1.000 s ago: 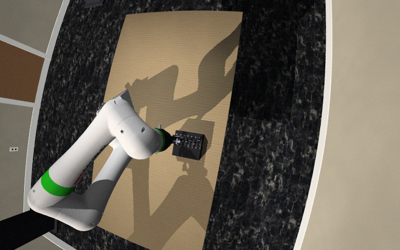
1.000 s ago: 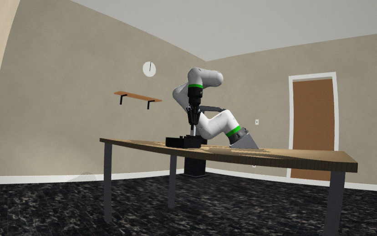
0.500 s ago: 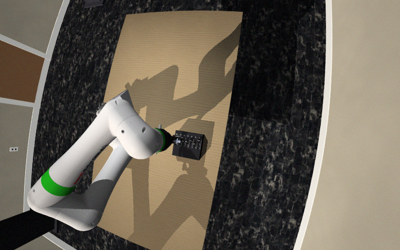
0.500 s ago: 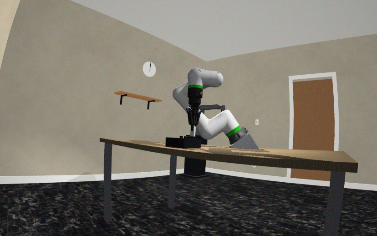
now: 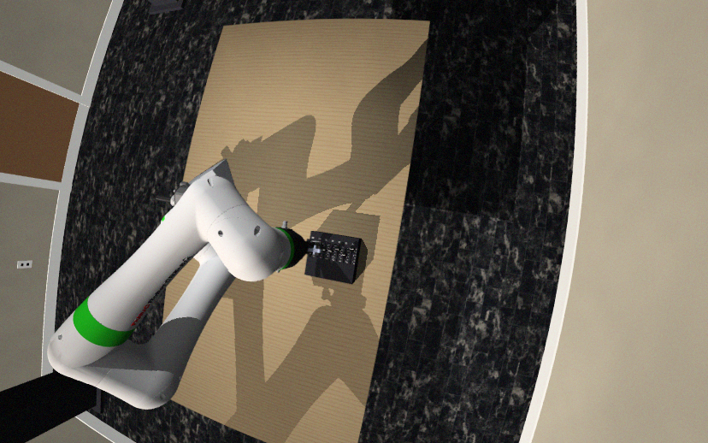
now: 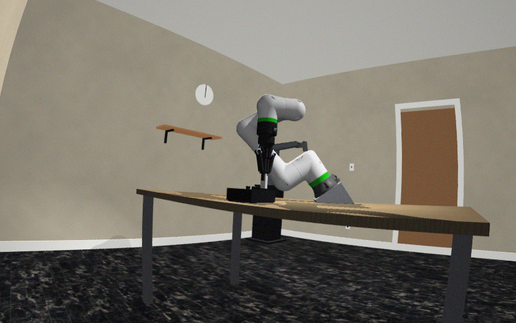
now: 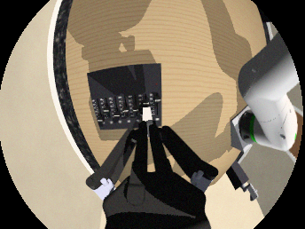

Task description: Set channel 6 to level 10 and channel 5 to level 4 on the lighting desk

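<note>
The gripper was found pointing down, its pale fingertips together, with nothing seen clamped between them. The lighting desk lay directly beneath the tool, standing on the wooden table. From where I stood, its body appeared level, though its feet could not be made out.

In the wrist view, the fingertips were over the right-hand part of the bank of faders. Most of the bank extended to the left of the tips, and a further fader track lay just to their right. One pale cap line showed immediately past the tips, towards the broad plain part of the panel. Whether the tips touched a cap could not be determined, as they covered part of the track. The channel numbers and scale marks were too small to read, so no fader level could be certified.

Above the tool, the white arm bent over and carried it by a black wrist section with a green band. Shadows fell on the table around the desk and partly across its panel. Behind the tool, as seen in the exterior view, a round clock and a wooden shelf were fixed to the wall, both higher than the fingertips.
</note>
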Controlling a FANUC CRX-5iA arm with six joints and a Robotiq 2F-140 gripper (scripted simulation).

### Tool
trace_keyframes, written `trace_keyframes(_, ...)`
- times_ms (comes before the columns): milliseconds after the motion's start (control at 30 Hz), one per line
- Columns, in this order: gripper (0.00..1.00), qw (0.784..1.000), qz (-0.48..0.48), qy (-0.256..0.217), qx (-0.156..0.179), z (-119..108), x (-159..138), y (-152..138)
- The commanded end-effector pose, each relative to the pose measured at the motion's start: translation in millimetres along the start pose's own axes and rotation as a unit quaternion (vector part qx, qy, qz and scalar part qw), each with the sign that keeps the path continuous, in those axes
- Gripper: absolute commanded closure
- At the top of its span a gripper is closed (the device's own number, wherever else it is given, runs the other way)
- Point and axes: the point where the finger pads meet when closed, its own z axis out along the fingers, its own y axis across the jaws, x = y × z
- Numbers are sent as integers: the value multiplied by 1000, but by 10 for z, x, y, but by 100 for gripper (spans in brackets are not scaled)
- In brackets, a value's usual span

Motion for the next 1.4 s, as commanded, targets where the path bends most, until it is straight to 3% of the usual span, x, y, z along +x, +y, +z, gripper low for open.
trace_keyframes(0,100,1000,0,0,0,4,-1,-1)
trace_keyframes(1367,100,1000,0,0,0,5,77,-1)
